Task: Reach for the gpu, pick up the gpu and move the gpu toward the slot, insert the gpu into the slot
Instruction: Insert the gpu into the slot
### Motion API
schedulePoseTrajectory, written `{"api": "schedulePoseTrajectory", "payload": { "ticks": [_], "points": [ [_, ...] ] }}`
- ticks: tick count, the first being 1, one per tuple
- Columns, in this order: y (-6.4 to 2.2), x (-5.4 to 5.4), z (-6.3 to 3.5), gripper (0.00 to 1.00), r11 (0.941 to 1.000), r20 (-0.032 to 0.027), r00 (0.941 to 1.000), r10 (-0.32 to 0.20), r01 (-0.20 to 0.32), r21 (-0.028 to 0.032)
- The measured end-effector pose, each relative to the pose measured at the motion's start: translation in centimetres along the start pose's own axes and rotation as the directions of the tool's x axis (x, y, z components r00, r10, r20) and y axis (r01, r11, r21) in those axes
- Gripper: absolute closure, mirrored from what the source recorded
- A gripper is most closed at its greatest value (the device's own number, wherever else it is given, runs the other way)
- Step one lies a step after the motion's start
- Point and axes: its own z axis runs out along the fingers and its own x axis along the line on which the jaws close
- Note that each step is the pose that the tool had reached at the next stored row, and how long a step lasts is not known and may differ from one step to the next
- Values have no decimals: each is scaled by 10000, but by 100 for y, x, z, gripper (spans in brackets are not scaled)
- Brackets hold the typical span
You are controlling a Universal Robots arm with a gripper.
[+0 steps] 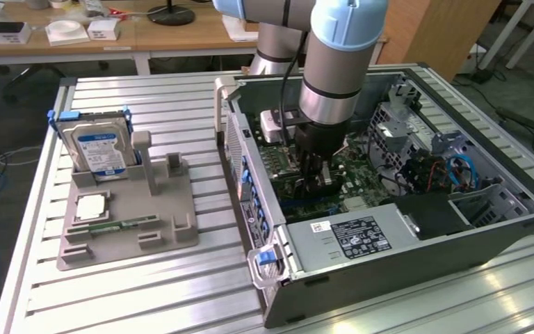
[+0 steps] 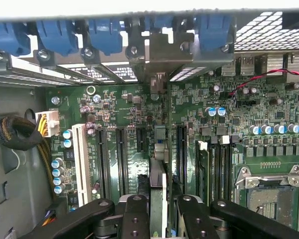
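Observation:
The gpu (image 2: 158, 149) shows in the wrist view as a thin edge-on sliver, its pale metal bracket (image 2: 162, 55) against the case's rear wall. My gripper (image 2: 158, 199) is shut on it, with one black finger (image 2: 134, 214) on each side. The card stands upright over the green motherboard (image 2: 119, 107), in line with the long black slots (image 2: 182, 149); whether its edge sits in a slot is hidden. In the exterior view my gripper (image 1: 316, 182) reaches straight down into the open computer case (image 1: 392, 268).
Blue latches (image 2: 60, 35) line the rear wall above the slots. A CPU socket (image 2: 269, 199) and a white slot (image 2: 81, 159) flank the card. Outside the case, a grey fixture (image 1: 128, 229) holds a blue-labelled hard drive (image 1: 100, 149) and a green memory stick (image 1: 119, 225).

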Motion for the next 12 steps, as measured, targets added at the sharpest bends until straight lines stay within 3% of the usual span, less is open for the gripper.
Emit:
{"api": "schedulePoseTrajectory", "payload": {
  "ticks": [12],
  "points": [
    [-2,-3,-21,74,10000,14,10000,-12,12,6]
  ]
}}
